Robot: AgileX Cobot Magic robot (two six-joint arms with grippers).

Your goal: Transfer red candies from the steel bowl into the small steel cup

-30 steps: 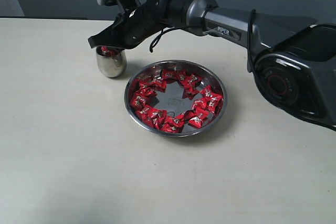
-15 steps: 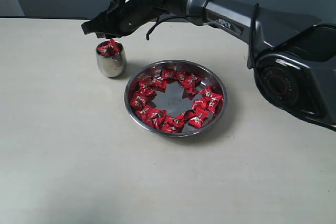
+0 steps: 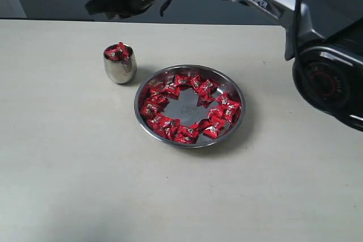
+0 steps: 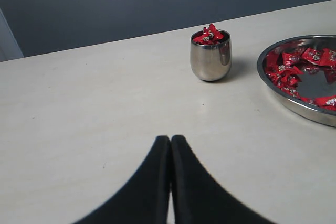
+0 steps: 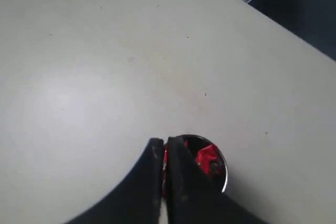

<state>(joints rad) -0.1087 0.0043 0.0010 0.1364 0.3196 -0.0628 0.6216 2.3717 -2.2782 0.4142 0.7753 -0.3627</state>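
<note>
Right tool hangs closed above cup beside bowl.

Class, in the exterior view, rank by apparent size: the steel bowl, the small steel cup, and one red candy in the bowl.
Largest: steel bowl
Then: small steel cup
Smallest: red candy
None look alike.

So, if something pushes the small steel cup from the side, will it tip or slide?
It would probably tip rather than slide: the small steel cup has rounded sides curving in to a narrow base. The red candies heaped above its rim may spill at a small tilt. Its polished wall looks slippery, so a grip could slip.
</note>
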